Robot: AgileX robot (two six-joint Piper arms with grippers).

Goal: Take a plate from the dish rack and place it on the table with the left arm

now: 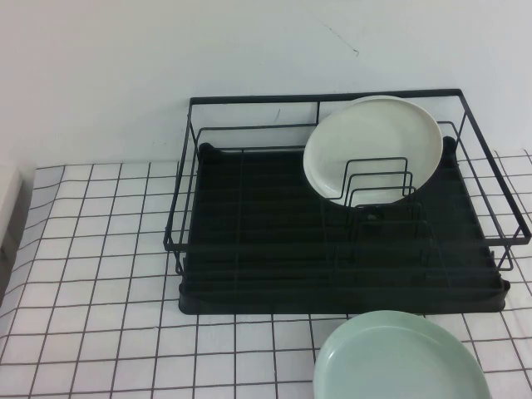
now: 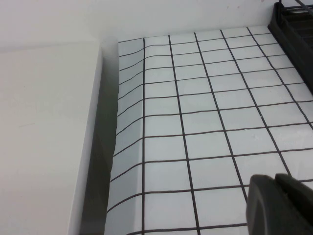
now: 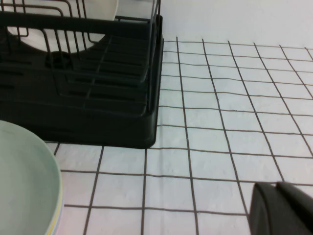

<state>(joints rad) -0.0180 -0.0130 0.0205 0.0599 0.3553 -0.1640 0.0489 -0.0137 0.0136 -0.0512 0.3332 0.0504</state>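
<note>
Nearest on the tabletop (image 1: 100, 274) lies the mint plate (image 1: 399, 359), not the target; the left gripper (image 2: 281, 205) sits low over bare cloth left of the rack (image 1: 249, 249), the right gripper (image 3: 283, 210) low beside the rack's right end; jaw state of either: shut, empty. Farthest, the plate (image 1: 374, 145) stands on edge in the dividers, leaning back; judged rigid, glossy, slippery, breakable; grip the exposed upper rim.

light: bright, even, diffuse | shadows: soft, faint, along the dish rack (image 1: 332, 274) base on the worktop (image 1: 100, 274) | glare: mild sheen on the plate (image 1: 374, 150) | focus: left gripper (image 2: 281, 205) and right gripper (image 3: 281, 208) blurred, close to lens
</note>
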